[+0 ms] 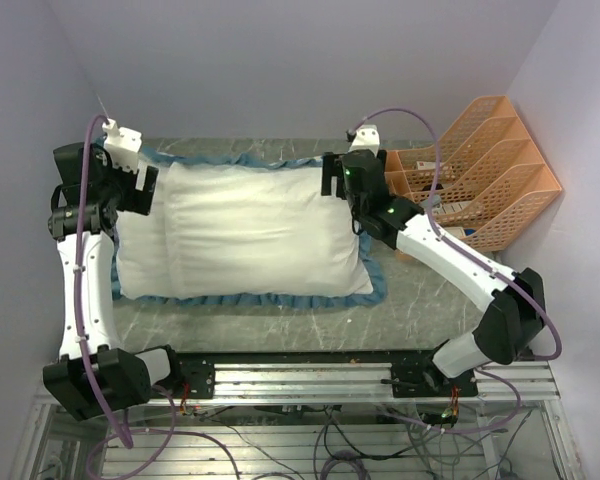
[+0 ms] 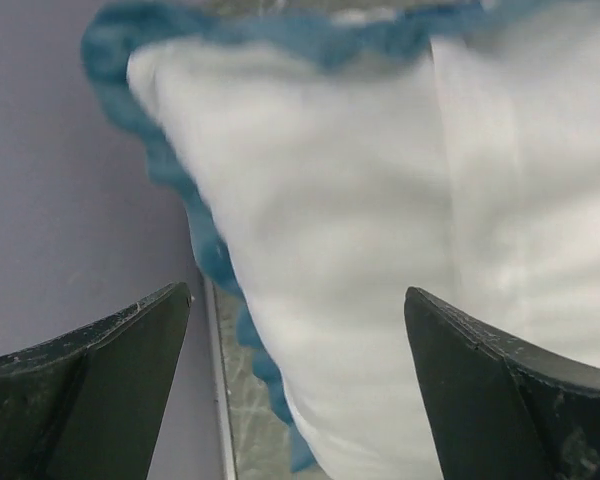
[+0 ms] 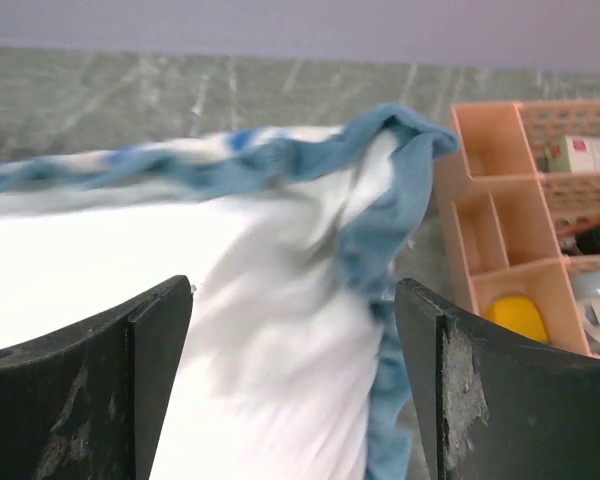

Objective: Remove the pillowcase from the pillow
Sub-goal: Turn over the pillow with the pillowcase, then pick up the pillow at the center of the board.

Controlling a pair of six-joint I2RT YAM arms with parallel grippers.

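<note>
The pillowcase (image 1: pixel 270 230) lies flat across the table, white side up, with its teal ruffle (image 1: pixel 280 300) showing all round. It is plump, so the pillow fills it; I cannot tell whether any bare pillow shows. A vertical seam (image 1: pixel 166 230) runs near its left end. My left gripper (image 1: pixel 145 185) is open over the far left corner, with white fabric (image 2: pixel 320 250) and ruffle (image 2: pixel 220 250) between its fingers. My right gripper (image 1: pixel 340 180) is open over the far right corner, straddling white cloth (image 3: pixel 280 330) and the ruffled corner (image 3: pixel 400 170).
An orange desk organizer (image 1: pixel 480 170) stands at the back right, close to the right arm; its compartments (image 3: pixel 510 190) hold small items, one yellow (image 3: pixel 520 315). The left wall (image 2: pixel 70 200) is right beside the left gripper. Grey marbled tabletop (image 1: pixel 430 290) surrounds the pillowcase.
</note>
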